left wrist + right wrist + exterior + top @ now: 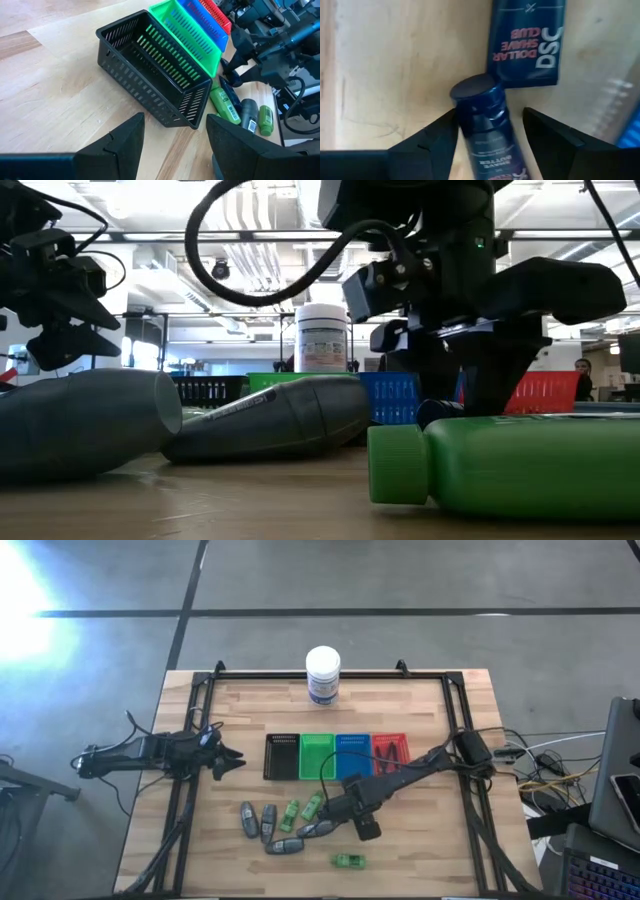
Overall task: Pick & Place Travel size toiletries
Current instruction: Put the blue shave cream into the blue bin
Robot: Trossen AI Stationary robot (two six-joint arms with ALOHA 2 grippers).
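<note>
While straddling a dark blue tube (481,145) with the right gripper (490,116), jaws apart, one finger on each side, no visible squeeze yet. Looks like a grasp about to close rather than a carry. Just beyond the cap, a second dark tube (527,40) lying flat, close enough to be nudged.

Judging outward from there, early in the job. Nearly all the travel size toiletries (290,825) loose on the wood in front of the bins: grey tubes (248,818), green bottles (312,806), one green bottle (348,861) off on its own nearer the table edge. Black bin (150,70) seen empty through the left wrist view, green bin (316,755) and blue bin (351,753) apparently empty too; something dark in the red bin (389,748), too small to name.

Off to the side, left gripper (232,758) waiting near the black bin, jaws part open. White jar (323,675) well behind the bins, out of the way. Main hindrance: crowding in the pile around the chosen tube.
</note>
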